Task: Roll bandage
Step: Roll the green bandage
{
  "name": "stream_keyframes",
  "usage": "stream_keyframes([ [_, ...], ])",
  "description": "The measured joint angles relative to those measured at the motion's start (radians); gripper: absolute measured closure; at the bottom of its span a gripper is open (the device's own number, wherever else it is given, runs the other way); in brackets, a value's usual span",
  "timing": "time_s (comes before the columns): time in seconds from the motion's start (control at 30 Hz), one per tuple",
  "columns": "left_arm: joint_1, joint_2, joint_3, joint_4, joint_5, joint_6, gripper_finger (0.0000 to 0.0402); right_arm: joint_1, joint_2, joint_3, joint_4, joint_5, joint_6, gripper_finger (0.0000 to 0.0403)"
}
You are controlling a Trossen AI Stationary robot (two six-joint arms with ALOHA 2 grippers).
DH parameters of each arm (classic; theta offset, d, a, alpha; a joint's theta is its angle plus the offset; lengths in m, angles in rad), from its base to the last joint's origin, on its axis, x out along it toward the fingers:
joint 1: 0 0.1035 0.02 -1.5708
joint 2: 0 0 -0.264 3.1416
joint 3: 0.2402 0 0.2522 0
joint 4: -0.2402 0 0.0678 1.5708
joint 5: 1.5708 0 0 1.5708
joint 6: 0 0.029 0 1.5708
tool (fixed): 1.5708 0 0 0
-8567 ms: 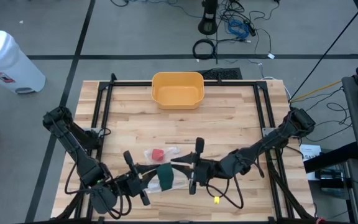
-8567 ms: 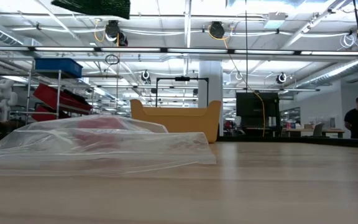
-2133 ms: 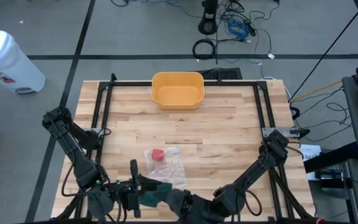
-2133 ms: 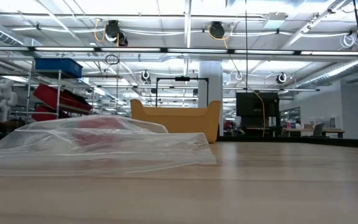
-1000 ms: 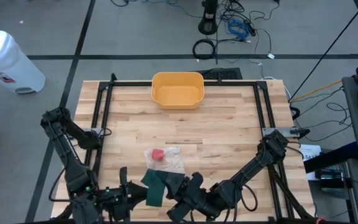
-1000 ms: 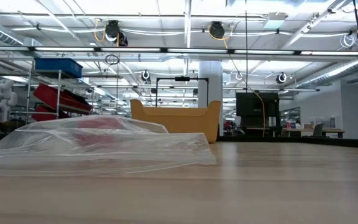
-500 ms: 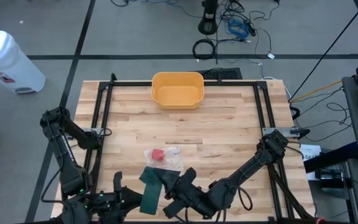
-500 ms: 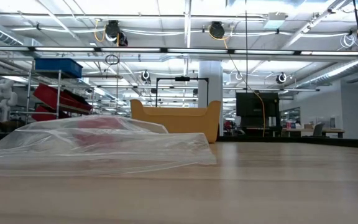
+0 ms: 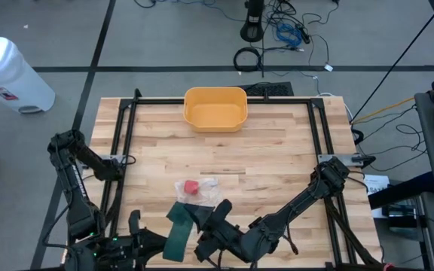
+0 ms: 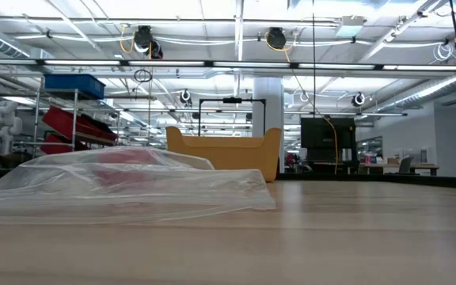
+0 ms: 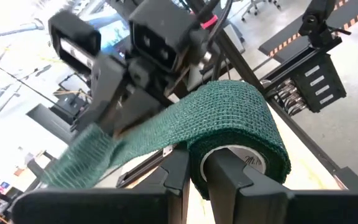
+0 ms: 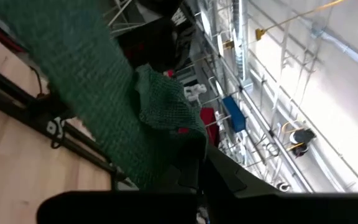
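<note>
Fingers (image 11: 229, 180) of the left gripper (image 11: 197, 177) were pinched on the wall of the bandage roll, one dark blocky finger inside the pale cardboard core, the other outside against the wrap.

High view: bandage (image 9: 178, 232), a dark green woven strip, stretched flat above the table's near edge between the two grippers. Left gripper (image 9: 143, 245) at the near-left corner; right gripper (image 9: 202, 223) just beside the strip's other end. Table (image 9: 277, 162), pale butcher-block wood with a black tube frame. Yellow bin (image 9: 215, 108), rounded rectangular, smooth plastic, at the far edge. Clear plastic bag (image 9: 202, 192), crinkled, with a small red item (image 9: 191, 187) inside, lay mid-table, near the strip's far end.

Low view: the bag (image 10: 133, 186), glossy and wrinkled, lay on the wood; the bin (image 10: 224, 152) stood behind it. Neither gripper showed.

Left wrist view: roll (image 11: 241, 134), cylindrical, coarse crepe mesh, its loose tail running to the other arm's gripper (image 11: 138, 68).

Right wrist view: right gripper (image 12: 194, 171) fingers pressed together on the crumpled end of the green mesh (image 12: 104, 118).
</note>
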Motion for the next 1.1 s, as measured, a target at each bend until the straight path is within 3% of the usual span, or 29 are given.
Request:
stream_keyframes([
  [0.2, -0.011, 0.000, 0.000, 0.007, 0.001, 0.013, 0.0357, -0.018, 0.000, 0.000, -0.088, -0.001, 0.115, 0.0389],
  [0.47, -0.012, 0.000, 0.000, 0.007, 0.054, 0.012, 0.0357, -0.050, 0.000, 0.000, -0.093, 0.004, 0.162, 0.0316],
  [0.7, -0.024, 0.000, 0.000, 0.007, 0.055, 0.011, 0.0357, -0.055, 0.000, 0.000, -0.229, 0.055, 0.281, 0.0265],
  [1.1, -0.031, 0.000, 0.000, 0.026, 0.061, 0.019, 0.0357, -0.054, 0.000, 0.000, -0.611, 0.075, 0.692, 0.0236],
])
